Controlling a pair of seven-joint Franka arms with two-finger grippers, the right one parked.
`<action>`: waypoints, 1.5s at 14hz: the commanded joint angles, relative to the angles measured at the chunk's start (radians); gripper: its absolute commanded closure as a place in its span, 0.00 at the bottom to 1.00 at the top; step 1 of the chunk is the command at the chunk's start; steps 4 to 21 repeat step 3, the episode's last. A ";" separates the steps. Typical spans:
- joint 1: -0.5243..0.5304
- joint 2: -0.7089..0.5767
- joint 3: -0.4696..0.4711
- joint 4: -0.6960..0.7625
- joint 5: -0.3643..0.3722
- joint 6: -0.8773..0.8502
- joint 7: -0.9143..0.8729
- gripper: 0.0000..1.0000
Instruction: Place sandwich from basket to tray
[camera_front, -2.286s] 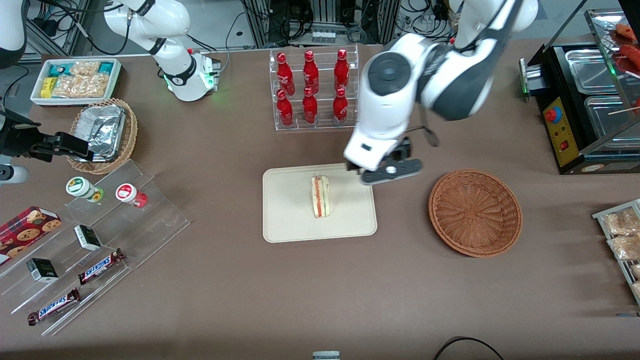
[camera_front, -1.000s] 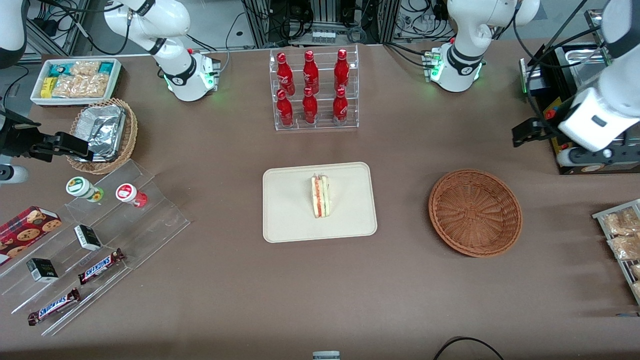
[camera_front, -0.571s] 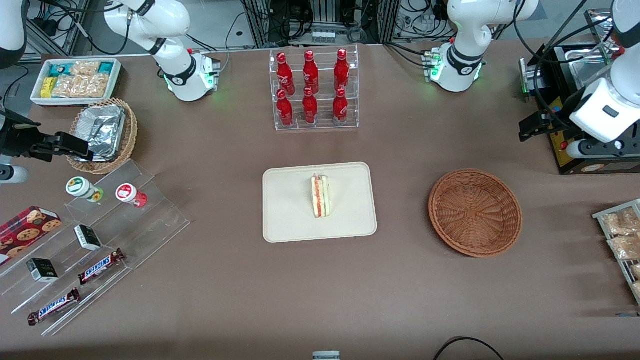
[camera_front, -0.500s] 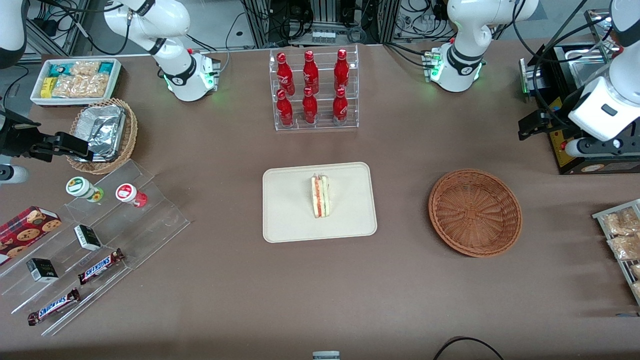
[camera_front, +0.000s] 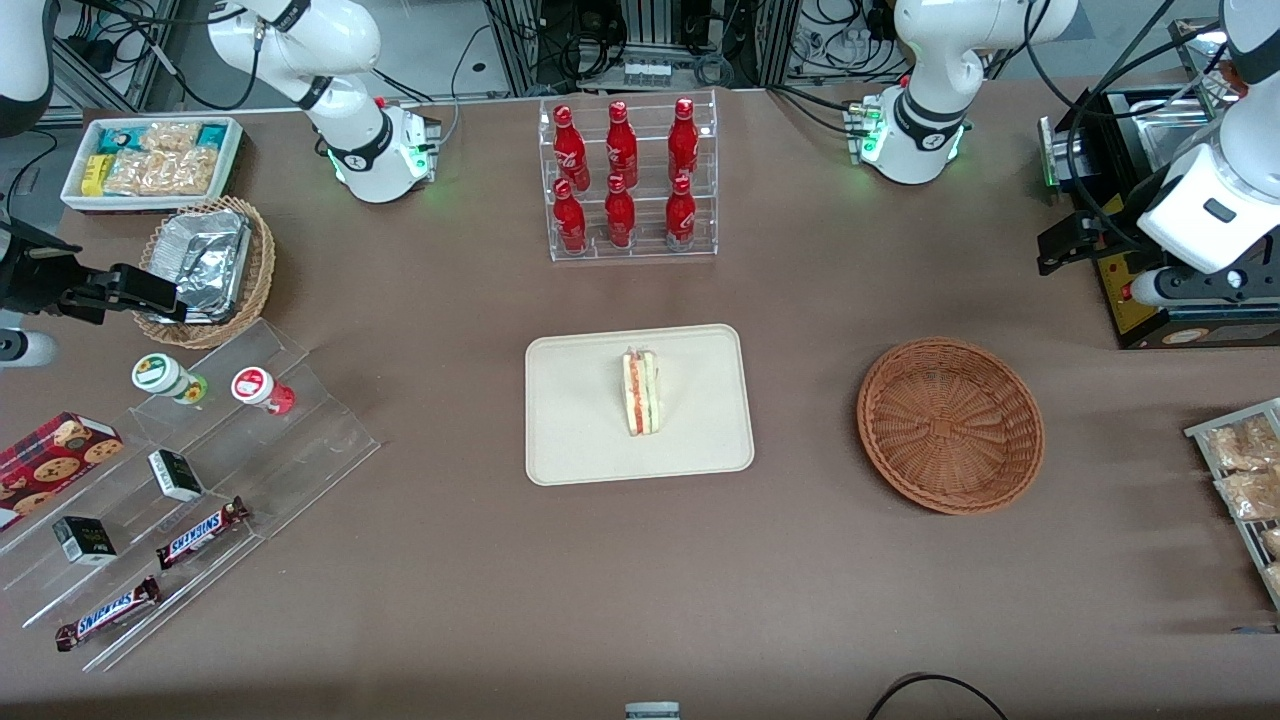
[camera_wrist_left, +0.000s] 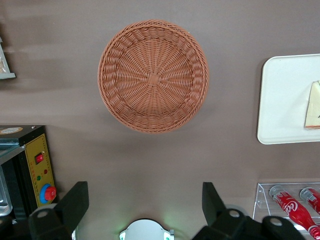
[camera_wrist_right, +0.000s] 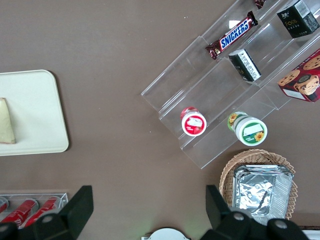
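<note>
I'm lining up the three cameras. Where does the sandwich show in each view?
Front view: sandwich stands mid-tray.
Left wrist view: sandwich is cut by the frame edge, on the tray; the open end effector hangs above the table, away from the basket.
Right wrist view: sandwich at the frame edge, on the tray.
Shared landmark: the tray.

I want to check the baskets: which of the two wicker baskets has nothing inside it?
The reddish-brown basket, nearer the open gripper; the tan basket holds foil containers.
</note>
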 joint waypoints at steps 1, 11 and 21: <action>-0.012 0.003 0.014 0.018 0.040 0.002 0.013 0.00; -0.012 0.003 0.012 0.018 0.056 0.012 0.013 0.00; -0.012 0.003 0.012 0.018 0.056 0.012 0.013 0.00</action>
